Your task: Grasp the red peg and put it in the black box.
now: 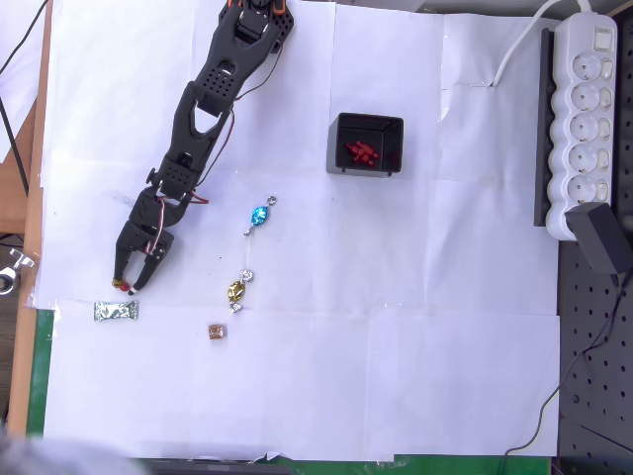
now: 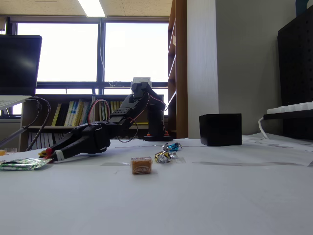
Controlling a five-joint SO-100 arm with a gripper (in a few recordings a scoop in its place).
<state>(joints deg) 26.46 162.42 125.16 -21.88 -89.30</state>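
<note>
The red peg [image 1: 127, 287] is a tiny red dot at the left of the white sheet, pinched between my fingertips. My black gripper [image 1: 128, 285] lies low over the table, shut on the peg. In the fixed view the peg [image 2: 44, 152] shows as a red speck at the tip of my gripper [image 2: 48, 153], close to the table surface. The black box [image 1: 395, 132] stands to the upper right in the overhead view, well away from the gripper, with several red pegs [image 1: 361, 152] inside. In the fixed view the box [image 2: 220, 129] stands at the right.
A green foil packet [image 1: 116, 311] lies just below the gripper. A brown square candy [image 1: 216, 332], a gold wrapped candy [image 1: 237, 290] and a blue wrapped candy [image 1: 259, 215] lie between gripper and box. A white power strip [image 1: 584, 119] sits at the right edge.
</note>
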